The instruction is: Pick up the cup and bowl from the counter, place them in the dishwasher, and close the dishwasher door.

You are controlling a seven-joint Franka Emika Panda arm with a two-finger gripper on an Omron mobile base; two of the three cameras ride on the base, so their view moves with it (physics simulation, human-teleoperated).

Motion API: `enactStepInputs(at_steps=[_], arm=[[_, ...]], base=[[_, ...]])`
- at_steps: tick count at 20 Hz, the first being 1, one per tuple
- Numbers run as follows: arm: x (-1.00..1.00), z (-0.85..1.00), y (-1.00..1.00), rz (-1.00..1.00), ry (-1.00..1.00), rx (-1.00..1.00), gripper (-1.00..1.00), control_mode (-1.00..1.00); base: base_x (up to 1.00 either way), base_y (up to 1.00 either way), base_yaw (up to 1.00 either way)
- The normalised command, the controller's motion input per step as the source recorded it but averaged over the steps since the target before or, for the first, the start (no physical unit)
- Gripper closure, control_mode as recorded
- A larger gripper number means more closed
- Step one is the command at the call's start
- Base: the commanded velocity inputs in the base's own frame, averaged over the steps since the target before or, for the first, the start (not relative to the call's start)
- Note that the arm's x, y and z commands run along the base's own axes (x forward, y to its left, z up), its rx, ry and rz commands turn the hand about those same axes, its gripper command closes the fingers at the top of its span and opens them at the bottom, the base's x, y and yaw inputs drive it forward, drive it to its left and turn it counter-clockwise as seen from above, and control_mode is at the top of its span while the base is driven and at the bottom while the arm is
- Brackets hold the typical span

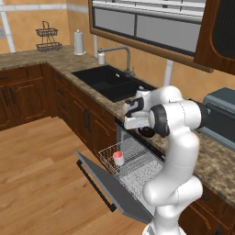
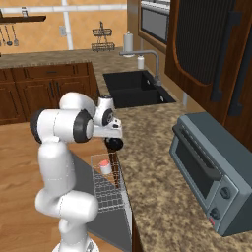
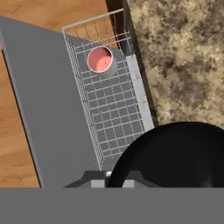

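**Bowl in my grip above the rack edge — a bad release is the danger**

My fingers (image 3: 114, 178) are clamped on the small, shallow, all-black round bowl (image 3: 175, 153), which sits large at five o'clock in my hand view, hanging over the line where the speckled brown granite table (image 3: 183, 65) meets the open dishwasher (image 1: 137, 160). In the right base view the bowl (image 2: 114, 143) hangs under my hand, just above the table's rounded edge.

What could go wrong, as I judge it:
- If I let go here, the bowl may catch the table edge or the rack's wire rim and tip onto the flat grey drop-down door (image 3: 48, 100), or roll off to the wooden floor (image 1: 36, 174).
- My hold is at the rim, so a quick swing could let the bowl twist between my fingers.
- Coming down too near eleven o'clock in the rack, I could knock the cup over.
- A bowl left propped on the wires could foul the door when it closes.

Containers:
- The white wire rack (image 3: 109, 109), pulled out over the lowered door, holds the short white-grey cup with its salmon-red inside (image 3: 100, 59), upright, in the far corner at eleven o'clock. The rest of its grid is bare.
- The black sink (image 1: 108, 82) lies farther along the table.
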Motion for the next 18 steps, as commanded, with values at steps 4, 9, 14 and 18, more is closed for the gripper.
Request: enactStepInputs(at_steps=[4,9,14,18], arm=[[-0.86,-0.18,0.97,-0.02,0.01,0.11,1.0,-1.0],[-0.35,-0.71,0.41,0.0,0.08,0.1,1.0,-1.0],[-0.09,-0.95,0.04,0.0,0.01,-0.09,1.0,-1.0],[0.02,-0.67,0.03,-0.03,-0.01,-0.2,1.0,-1.0]], base=[[0.0,0.0,0.0],[0.0,0.0,0.0],[0.0,0.0,0.0],[0.0,0.0,0.0]])
